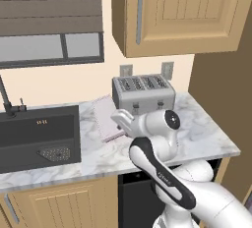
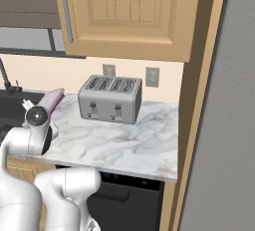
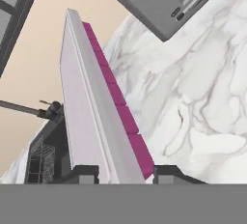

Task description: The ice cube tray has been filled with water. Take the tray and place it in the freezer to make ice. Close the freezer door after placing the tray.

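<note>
We have the two-finger gripper [image 3: 122,174] clamped on the thin pale-pink ice cube tray [image 3: 94,107], lifted near the marble counter's [image 3: 193,112] sink-side edge; next, carry it to the freezer.

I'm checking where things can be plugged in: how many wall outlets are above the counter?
2: one outlet above the toaster's left end, the other outlet above its right end. Others may be hidden.

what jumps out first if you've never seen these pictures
The thin pale pink-lilac ice cube tray with magenta edge stands between the jaws of the dark two-finger gripper, tilted above the white marble counter. Behind it sits the silver four-slot toaster, left of it the dark sink.
</note>
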